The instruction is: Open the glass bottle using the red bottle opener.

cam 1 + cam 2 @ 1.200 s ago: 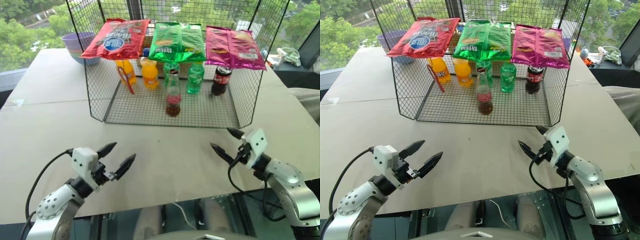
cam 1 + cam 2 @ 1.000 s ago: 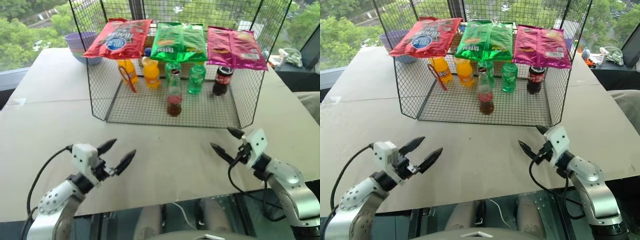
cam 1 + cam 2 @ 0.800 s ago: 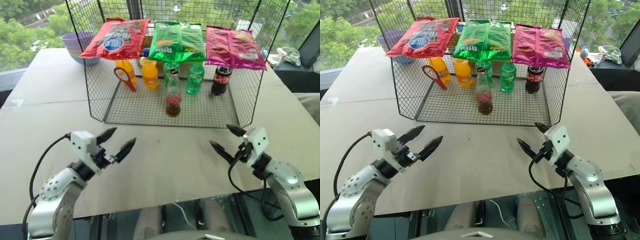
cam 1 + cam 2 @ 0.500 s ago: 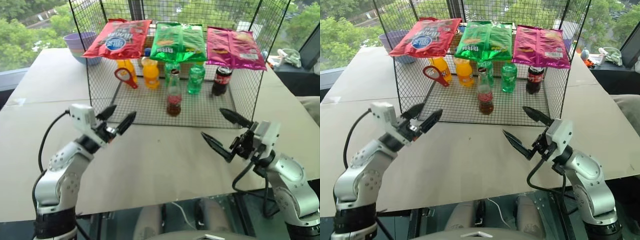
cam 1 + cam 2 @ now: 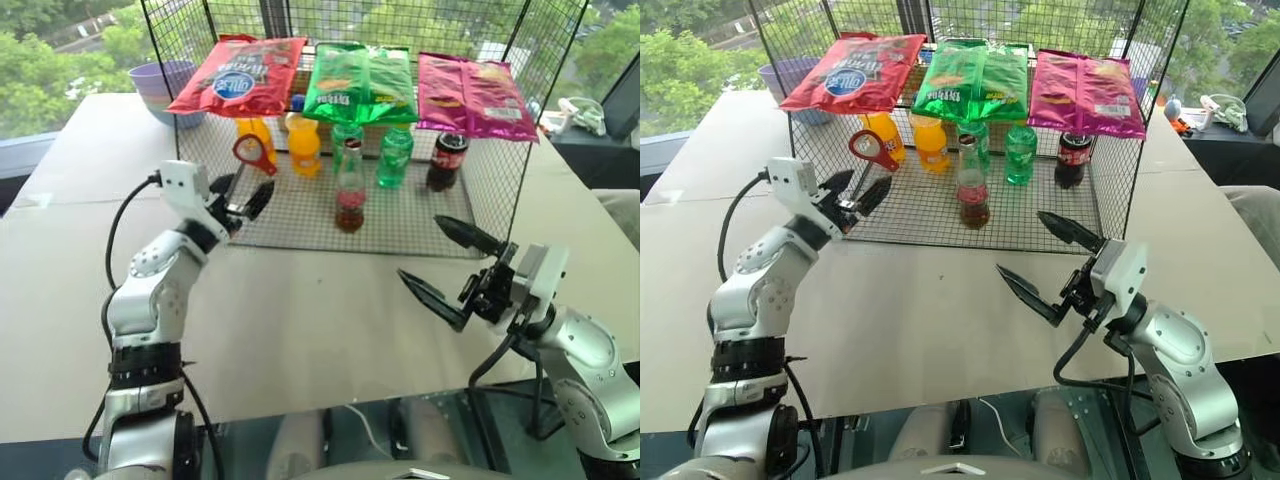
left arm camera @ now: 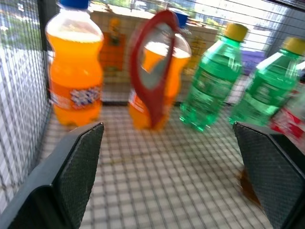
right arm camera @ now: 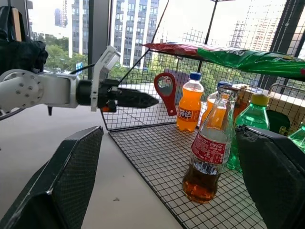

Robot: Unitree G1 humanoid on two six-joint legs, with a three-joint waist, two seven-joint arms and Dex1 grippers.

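Observation:
The glass bottle [image 5: 349,188], slim with dark liquid low down and a red label, stands near the front middle of the wire cage floor. It also appears in the right wrist view [image 7: 209,148]. The red bottle opener [image 5: 254,153] hangs ring-up in the cage's left part, in front of the orange bottles. In the left wrist view the opener [image 6: 153,71] is straight ahead between the fingers. My left gripper [image 5: 243,193] is open at the cage's open front, just below the opener and not touching it. My right gripper [image 5: 421,248] is open above the table, in front of the cage's right half, holding nothing.
The wire cage [image 5: 190,190] has mesh side walls and an open front. Chip bags [image 5: 360,85] lie on its top. Inside stand two orange bottles [image 5: 303,148], two green bottles [image 5: 392,158] and a cola bottle [image 5: 444,160]. A purple bowl [image 5: 155,85] sits back left.
My left gripper has risen and reached forward to the cage front, close under the opener. My right gripper lifted and tilted up. The opener has turned and now shows its ring.

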